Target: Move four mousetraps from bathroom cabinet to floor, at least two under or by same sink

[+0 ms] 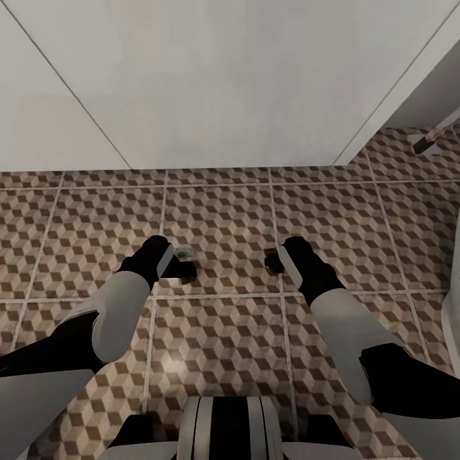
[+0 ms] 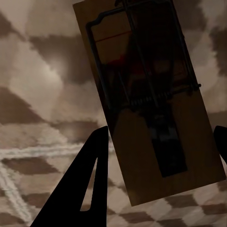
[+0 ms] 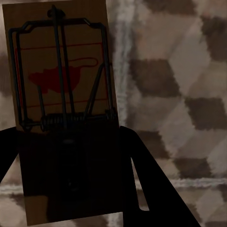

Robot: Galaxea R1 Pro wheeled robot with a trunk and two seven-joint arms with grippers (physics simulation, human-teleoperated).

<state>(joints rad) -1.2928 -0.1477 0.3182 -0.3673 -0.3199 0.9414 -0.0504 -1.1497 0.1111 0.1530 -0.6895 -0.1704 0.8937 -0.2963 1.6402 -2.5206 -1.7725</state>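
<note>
Two mousetraps are in your grip, one per arm. Your left gripper [image 2: 158,156] pinches a mousetrap [image 2: 151,94] by its board edges, and your right gripper [image 3: 68,175] clamps the other mousetrap [image 3: 61,99] the same way, spring bars facing up. Both hang low over the bathroom floor [image 1: 223,211], just before the white vanity box [image 1: 191,83], probably so you can set them down flat under the sink.

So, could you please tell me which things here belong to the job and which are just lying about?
Job:
- mousetrap between the left gripper's fingers
- mousetrap in the right gripper
- bathroom floor

Just about:
- white wall
- brown-handled object, far right
</note>
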